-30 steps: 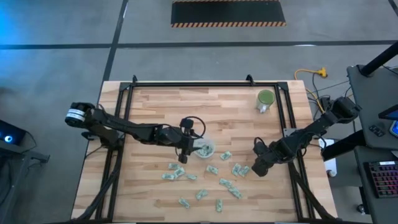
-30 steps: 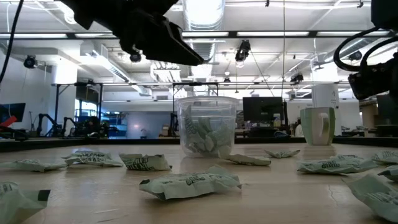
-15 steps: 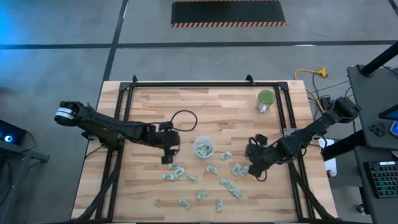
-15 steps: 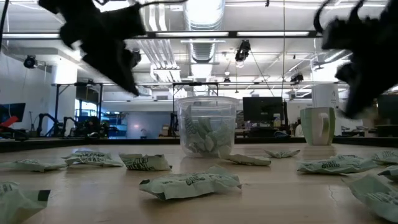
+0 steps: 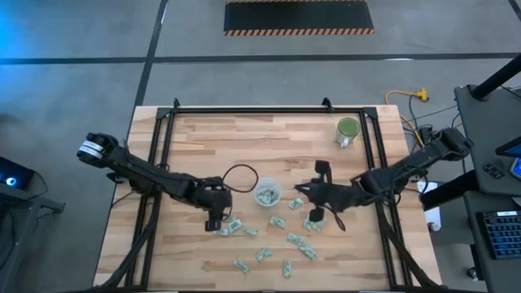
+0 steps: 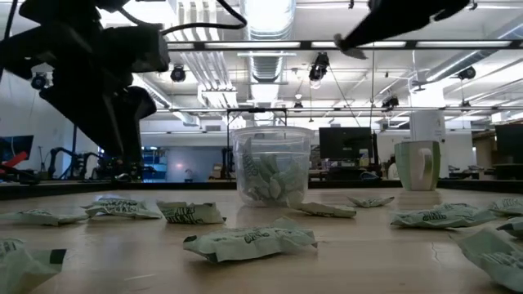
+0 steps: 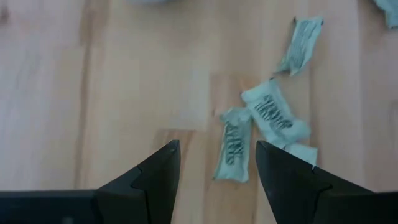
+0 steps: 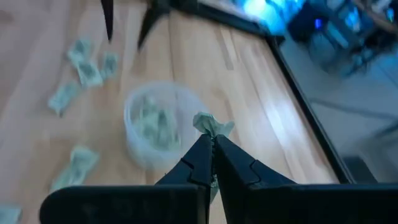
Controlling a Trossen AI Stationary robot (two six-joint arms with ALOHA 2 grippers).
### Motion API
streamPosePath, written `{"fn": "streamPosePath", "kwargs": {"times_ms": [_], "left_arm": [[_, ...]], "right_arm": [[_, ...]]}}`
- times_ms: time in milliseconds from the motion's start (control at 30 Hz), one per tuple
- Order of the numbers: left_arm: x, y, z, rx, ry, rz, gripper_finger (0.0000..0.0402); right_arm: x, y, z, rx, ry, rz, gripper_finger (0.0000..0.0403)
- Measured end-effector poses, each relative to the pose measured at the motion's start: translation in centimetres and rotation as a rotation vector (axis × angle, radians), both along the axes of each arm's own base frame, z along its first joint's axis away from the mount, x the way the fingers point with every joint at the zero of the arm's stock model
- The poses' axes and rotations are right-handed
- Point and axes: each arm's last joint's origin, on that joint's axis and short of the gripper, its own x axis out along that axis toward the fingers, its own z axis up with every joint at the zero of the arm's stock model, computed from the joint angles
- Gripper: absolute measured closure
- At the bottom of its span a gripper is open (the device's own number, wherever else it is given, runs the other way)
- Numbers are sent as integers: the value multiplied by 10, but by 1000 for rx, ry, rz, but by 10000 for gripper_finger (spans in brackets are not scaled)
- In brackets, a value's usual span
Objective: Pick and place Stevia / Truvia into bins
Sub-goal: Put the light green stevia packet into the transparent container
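Packets of Stevia [image 5: 286, 238] lie scattered over the near middle of the wooden worktop [image 5: 203, 138], most of them near and to the right of the clear round bin [image 5: 267, 195], which stands upright about mid-worktop and already holds several packets [image 6: 268, 175]. One more packet [image 8: 212, 124] is pinched between the closed fingers of the right gripper [image 5: 319, 181], its crumpled end sticking out past the tips; in the high view that gripper is raised just to the right of the bin, with loose packets on the wood beside and below it. On the other side, the left gripper [image 5: 213, 220] is at the near left of the bin, pointing down at a small cluster of packets [image 7: 258, 127] by its tips; its fingers [image 7: 155, 180] stand partly open and hold nothing, with one packet [image 7: 231, 146] lying on the wood between and just beyond them. A loop of black cable [image 5: 241, 177] rises from the left arm near the bin. A green mug [image 5: 348, 130] with a white handle stands well apart at the far right of the worktop
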Motion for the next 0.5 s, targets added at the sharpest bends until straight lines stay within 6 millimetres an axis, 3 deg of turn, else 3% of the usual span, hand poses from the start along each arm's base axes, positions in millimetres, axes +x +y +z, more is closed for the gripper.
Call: {"fn": "streamPosePath", "kwargs": {"times_ms": [233,500], "left_arm": [[2,-1,-9,6,49,-2,209],[0,-2,-12,-14,78,8,209]], "right_arm": [[30,-15,-14,43,-41,154,394],[59,-31,-51,23,57,120,394]]}}
